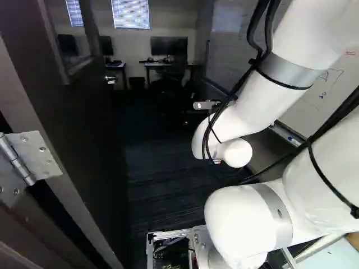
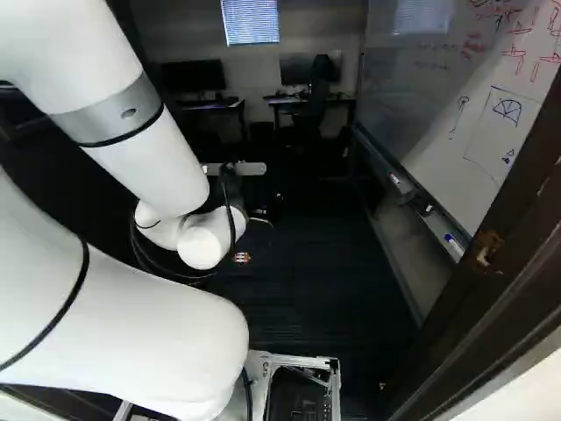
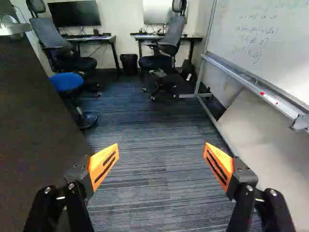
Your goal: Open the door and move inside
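- Door (image 1: 90, 129) stands open, left in left base view
- Probably heavy, rigid, slow to stop; push or grab at handle (image 1: 110, 79)
- Gripper (image 3: 161, 166) spread wide, nothing held

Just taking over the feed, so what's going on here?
The door stands open into the room, and nothing is gripping its handle. The arm reaches ahead past the door frame, its jaws wide apart with nothing between them. The base looks to be at the doorway, facing in. Ahead lies carpet, with the door on one side and a whiteboard on the other. Moving inside seems the part left.
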Robot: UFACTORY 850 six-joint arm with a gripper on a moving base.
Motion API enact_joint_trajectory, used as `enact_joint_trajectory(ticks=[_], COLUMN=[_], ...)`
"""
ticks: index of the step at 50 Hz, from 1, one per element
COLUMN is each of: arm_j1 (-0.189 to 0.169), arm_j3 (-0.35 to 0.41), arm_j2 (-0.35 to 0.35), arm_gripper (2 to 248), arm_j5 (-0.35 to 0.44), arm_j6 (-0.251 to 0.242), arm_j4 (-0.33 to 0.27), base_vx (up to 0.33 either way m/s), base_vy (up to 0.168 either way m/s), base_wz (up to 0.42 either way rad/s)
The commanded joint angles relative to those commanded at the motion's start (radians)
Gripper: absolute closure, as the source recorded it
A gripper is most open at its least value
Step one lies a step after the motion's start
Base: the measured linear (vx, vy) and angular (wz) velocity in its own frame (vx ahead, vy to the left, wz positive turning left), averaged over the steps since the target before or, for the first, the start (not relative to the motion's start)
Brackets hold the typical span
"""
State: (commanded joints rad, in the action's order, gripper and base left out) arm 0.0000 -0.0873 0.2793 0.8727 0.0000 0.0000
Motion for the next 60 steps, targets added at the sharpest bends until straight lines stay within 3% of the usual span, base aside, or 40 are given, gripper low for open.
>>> enact_joint_trajectory(ticks=[60], arm_j1=[0.0], arm_j3=[0.0], arm_j2=[0.0], arm_gripper=[3], arm_j5=[0.0], arm_j6=[0.0], arm_j4=[0.0], base_vx=[0.147], base_vy=[-0.028], base_wz=[0.014])
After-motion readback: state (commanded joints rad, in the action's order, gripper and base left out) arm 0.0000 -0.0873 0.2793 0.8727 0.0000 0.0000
